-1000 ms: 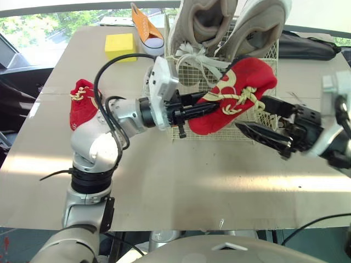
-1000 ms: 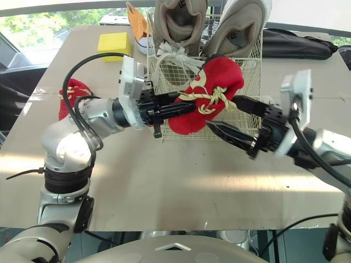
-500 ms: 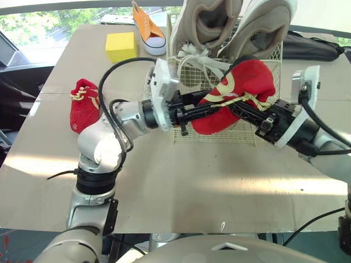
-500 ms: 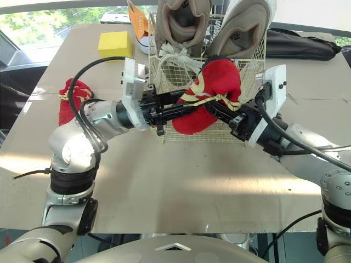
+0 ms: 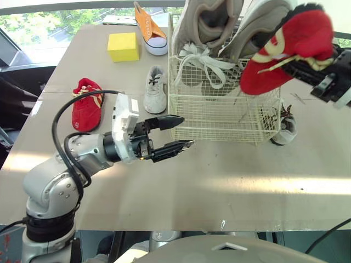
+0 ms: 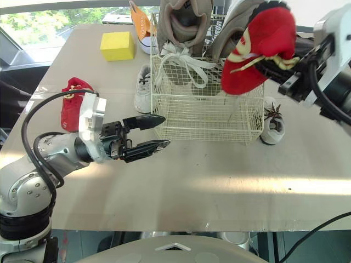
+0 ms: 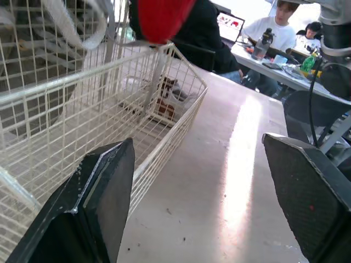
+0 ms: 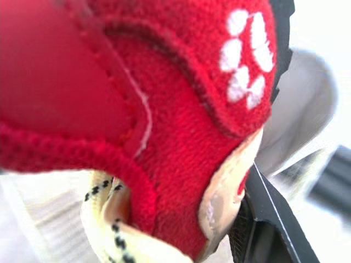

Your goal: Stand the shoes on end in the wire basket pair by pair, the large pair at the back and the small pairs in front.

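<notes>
My right gripper is shut on a red slipper shoe with cream laces, held in the air over the right end of the wire basket. A large beige pair stands on end at the basket's back. Low in front of the basket's left corner, my left gripper hangs open and holds nothing; its black fingers show wide apart in the left wrist view. The second red shoe lies on the table at the left.
A small white shoe lies just left of the basket and another small shoe by its right end. An orange shoe and a yellow block sit at the back left. People sit at a desk beyond.
The red shoe passed from left gripper to right. My left gripper let go, opened and drew back to the front left; my right gripper shut on the shoe and lifted it up and right.
</notes>
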You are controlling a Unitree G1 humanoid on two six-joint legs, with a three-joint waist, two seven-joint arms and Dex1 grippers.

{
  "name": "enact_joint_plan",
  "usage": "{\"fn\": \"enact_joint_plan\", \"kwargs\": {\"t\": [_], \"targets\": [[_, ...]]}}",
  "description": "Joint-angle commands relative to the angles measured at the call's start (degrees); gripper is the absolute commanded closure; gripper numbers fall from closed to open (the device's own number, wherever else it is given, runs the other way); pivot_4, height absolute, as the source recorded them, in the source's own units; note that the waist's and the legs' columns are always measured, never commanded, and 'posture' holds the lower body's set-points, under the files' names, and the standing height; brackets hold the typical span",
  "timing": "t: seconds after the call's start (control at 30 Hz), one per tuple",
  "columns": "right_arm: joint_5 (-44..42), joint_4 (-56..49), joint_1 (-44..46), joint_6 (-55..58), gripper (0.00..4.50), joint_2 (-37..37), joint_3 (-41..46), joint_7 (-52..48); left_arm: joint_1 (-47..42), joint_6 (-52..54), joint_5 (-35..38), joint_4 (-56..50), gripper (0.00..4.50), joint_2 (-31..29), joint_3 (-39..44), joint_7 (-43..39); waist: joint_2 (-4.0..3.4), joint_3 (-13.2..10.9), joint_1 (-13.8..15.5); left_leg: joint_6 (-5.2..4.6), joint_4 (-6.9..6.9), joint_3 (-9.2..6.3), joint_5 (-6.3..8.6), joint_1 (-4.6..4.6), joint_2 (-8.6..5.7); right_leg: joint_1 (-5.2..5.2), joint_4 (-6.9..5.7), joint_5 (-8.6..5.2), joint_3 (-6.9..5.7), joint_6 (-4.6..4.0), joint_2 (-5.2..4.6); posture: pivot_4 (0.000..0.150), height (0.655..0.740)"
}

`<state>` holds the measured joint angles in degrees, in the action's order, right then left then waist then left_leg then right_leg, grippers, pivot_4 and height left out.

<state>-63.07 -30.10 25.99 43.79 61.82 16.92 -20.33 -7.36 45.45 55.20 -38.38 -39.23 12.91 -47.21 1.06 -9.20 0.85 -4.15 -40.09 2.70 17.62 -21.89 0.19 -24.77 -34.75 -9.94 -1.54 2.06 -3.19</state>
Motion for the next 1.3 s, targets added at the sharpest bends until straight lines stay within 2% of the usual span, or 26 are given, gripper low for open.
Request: {"fn": "enact_joint_plan", "kwargs": {"t": [0.03,0.13,0.33,0.53,0.57,0.63,0.67,0.73,0.77,0.8,1.03,1.2,1.3], "targets": [[8.8,3.1,2.1,-4.7,4.05,1.4,-2.4,-7.9,1.1,-3.9,-0.9,-4.7,0.46,-1.4,0.5,-1.1,0.02,0.0,0.0,0.02,0.00,0.00,-0.01,0.00,0.03,0.00,0.00,0.01,0.02,-0.02,-0.05,0.150,0.7400],[11.1,5.9,4.3,-4.5,4.05,1.1,-3.2,-11.0,2.0,-5.0,-1.0,-6.0,0.46,-2.2,0.9,-0.5,-0.04,0.0,0.0,0.10,0.00,0.01,-0.05,-0.01,0.03,-0.01,0.00,0.02,0.01,-0.04,-0.04,0.150,0.7400],[23.3,12.0,7.0,-6.4,4.05,-2.2,-14.5,-17.2,2.0,-7.3,-2.7,-5.6,0.46,-1.9,-0.7,1.1,0.02,0.0,-0.1,0.09,0.01,0.00,-0.04,0.00,0.04,0.00,0.01,0.02,0.01,-0.04,-0.03,0.150,0.7400],[27.2,18.6,9.5,-6.1,4.05,-6.0,-19.2,-24.4,1.8,-9.1,-4.7,-4.5,0.46,-1.1,-3.2,1.5,-0.02,0.0,0.0,0.11,0.00,0.04,-0.06,-0.03,0.01,-0.02,0.00,0.03,-0.01,-0.05,0.08,0.150,0.7400],[27.4,18.9,9.3,-6.1,3.05,-6.0,-19.4,-25.9,2.2,-9.4,-4.9,-4.4,0.46,-1.0,-3.3,1.6,-0.02,0.0,0.0,0.13,0.00,0.02,-0.07,-0.03,0.01,-0.01,0.00,0.03,-0.02,-0.06,0.08,0.150,0.7400],[27.7,18.9,8.8,-6.1,2.42,-5.9,-19.2,-28.4,2.9,-9.8,-5.2,-4.4,0.46,-0.9,-3.2,1.7,0.01,0.0,0.1,0.13,0.00,0.00,-0.07,-0.03,0.01,-0.01,0.02,0.03,-0.03,-0.06,0.08,0.150,0.7400],[27.1,18.7,8.6,-5.6,1.76,-5.9,-18.7,-29.3,3.5,-10.1,-5.3,-4.3,0.46,-0.9,-3.0,1.6,0.04,0.0,0.1,0.13,0.00,-0.02,-0.07,-0.03,0.01,0.00,0.04,0.03,-0.03,-0.06,0.05,0.150,0.7400],[26.3,18.3,8.2,-5.0,0.93,-5.8,-17.1,-30.4,4.9,-10.7,-5.4,-4.0,0.46,-0.9,-2.3,1.4,0.06,0.0,0.1,0.12,0.01,-0.04,-0.06,-0.04,0.01,0.02,0.10,0.03,-0.04,-0.06,0.00,0.150,0.7400],[25.8,18.0,7.8,-4.8,0.32,-5.7,-16.2,-31.2,5.6,-11.2,-5.6,-3.9,0.46,-0.9,-2.0,1.2,0.06,0.0,0.1,0.11,0.01,-0.04,-0.05,-0.04,0.01,0.02,0.11,0.03,-0.03,-0.06,-0.07,0.150,0.7400],[25.3,17.5,7.4,-4.4,0.06,-5.5,-15.3,-31.8,6.1,-11.5,-5.7,-3.9,0.46,-1.0,-1.8,1.1,0.06,0.0,0.1,0.10,0.01,-0.04,-0.05,-0.04,0.01,0.03,0.11,0.03,-0.04,-0.06,-0.15,0.150,0.7400],[24.7,14.8,1.7,-5.9,0.06,-4.3,-7.3,-33.5,9.4,-13.0,-4.8,-1.6,0.46,-0.5,2.0,1.8,0.05,0.0,0.3,0.02,0.00,-0.09,0.00,-0.05,0.00,0.04,0.09,0.03,-0.13,-0.06,-0.25,0.150,0.7400],[23.0,8.2,-5.5,-14.7,0.06,-6.2,2.5,-37.8,10.1,-11.6,-2.7,4.1,0.46,0.3,8.6,6.3,0.01,0.0,0.2,0.04,0.01,-0.11,-0.01,-0.05,0.00,0.02,0.07,0.03,-0.14,-0.05,-0.25,0.150,0.7400],[13.5,-2.7,-11.3,-12.9,0.06,-8.0,8.8,-39.2,8.5,-7.5,-2.1,13.2,0.46,-2.0,15.5,12.1,-0.02,0.0,0.1,0.01,0.05,-0.16,0.01,-0.03,0.05,0.01,0.03,0.03,-0.17,-0.05,-0.18,0.150,0.7400]]}}
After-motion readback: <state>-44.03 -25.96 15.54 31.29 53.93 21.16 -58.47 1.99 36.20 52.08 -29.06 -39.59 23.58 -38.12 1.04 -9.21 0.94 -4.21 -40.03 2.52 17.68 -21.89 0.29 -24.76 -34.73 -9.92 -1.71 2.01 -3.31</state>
